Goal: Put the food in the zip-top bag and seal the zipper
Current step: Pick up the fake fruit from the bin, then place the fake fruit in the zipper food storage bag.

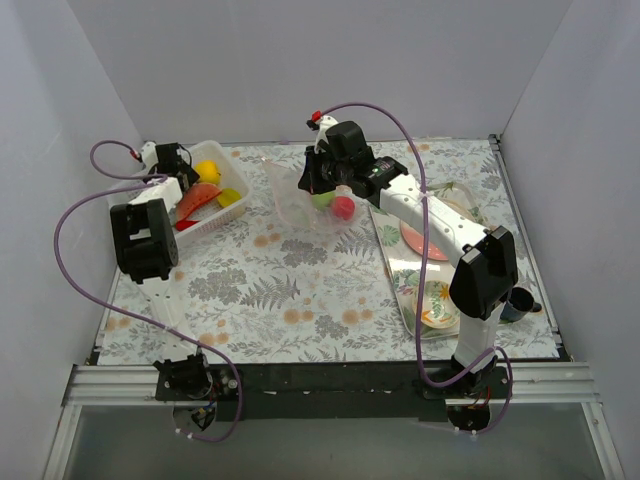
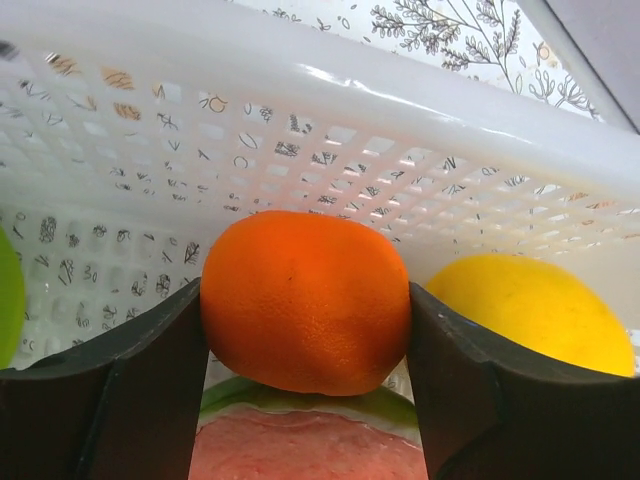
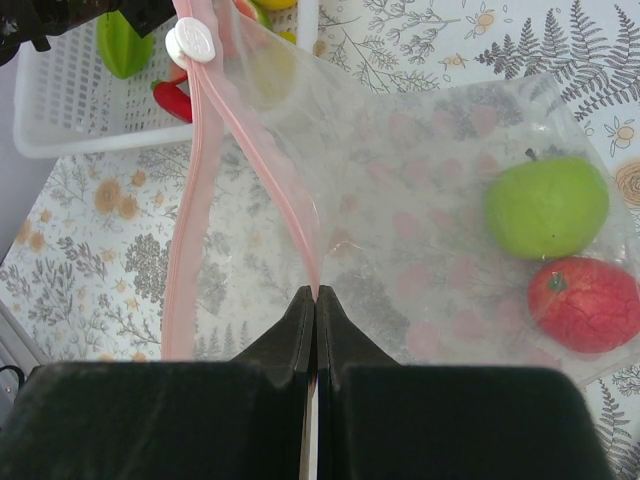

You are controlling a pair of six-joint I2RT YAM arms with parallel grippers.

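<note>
Your left arm's fingers [image 2: 150, 380] were clamped on the round glossy orange toy fruit [image 2: 305, 300], one pad on each flank. It sat inside the white slotted plastic basket [image 2: 300, 120], just above the red watermelon slice [image 2: 310, 450] and beside the yellow lemon [image 2: 530, 310].

Your right gripper [image 3: 316, 295] was closed tight on the thin pale-pink zipper strip [image 3: 190, 220] of the clear floppy zip-top bag [image 3: 430, 150], holding that lip up. A green apple [image 3: 547, 207] and a red apple [image 3: 583, 303] lay in the bag's far corner.

From above, the bag [image 1: 310, 205] lay to the right of the left gripper [image 1: 165, 160], mid-counter, with the basket's wall between the two. The mouth's long axis ran from the right fingers out to the white slider tab [image 3: 192, 42], which pointed toward the basket. The left arm held the fruit, so it would have to carry it across.

You could not judge well how wide the mouth gaped: the plastic nearly vanished in the top view, and the opening seemed a narrow slot. The orange's underside was hidden, and a green shape [image 2: 5, 300] was cut off at the frame edge.
</note>
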